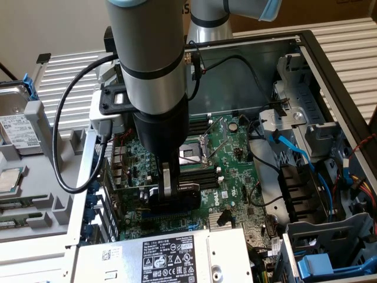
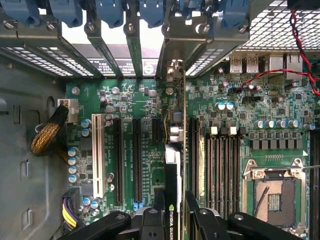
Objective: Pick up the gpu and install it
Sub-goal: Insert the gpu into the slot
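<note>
We see the fingers (image 2: pixel 150 220) pinching the gpu (image 2: pixel 171 190) edge-on between them, the gripper (image 2: pixel 172 220) low inside the open computer case (image 1: pixel 330 71). The card stands upright over the black expansion slots (image 2: pixel 136 160) of the motherboard (image 2: pixel 240 115), beside the memory sticks (image 2: pixel 222 170) and CPU socket (image 2: pixel 274 195).

The open computer case (image 1: pixel 330 65) lay flat, carrying the green motherboard (image 1: pixel 227 171) on its floor, with a grey power supply (image 1: pixel 171 256) at its near edge
</note>
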Controlling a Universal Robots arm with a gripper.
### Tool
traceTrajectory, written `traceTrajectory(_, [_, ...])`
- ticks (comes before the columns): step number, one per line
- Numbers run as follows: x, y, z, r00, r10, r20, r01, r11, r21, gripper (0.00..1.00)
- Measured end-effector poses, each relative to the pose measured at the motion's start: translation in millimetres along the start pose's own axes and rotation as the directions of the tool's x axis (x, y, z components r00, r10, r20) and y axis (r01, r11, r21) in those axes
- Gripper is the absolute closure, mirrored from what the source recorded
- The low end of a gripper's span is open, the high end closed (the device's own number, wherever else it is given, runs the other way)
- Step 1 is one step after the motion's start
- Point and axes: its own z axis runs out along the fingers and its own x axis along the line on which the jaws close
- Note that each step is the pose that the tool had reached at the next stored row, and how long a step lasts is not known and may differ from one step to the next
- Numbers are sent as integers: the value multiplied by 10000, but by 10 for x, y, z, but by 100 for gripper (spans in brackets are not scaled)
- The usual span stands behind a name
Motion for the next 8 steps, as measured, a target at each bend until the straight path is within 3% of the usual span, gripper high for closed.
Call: traceTrajectory(8, [0,1,4,10000,1,3,-1,10000,1,74])
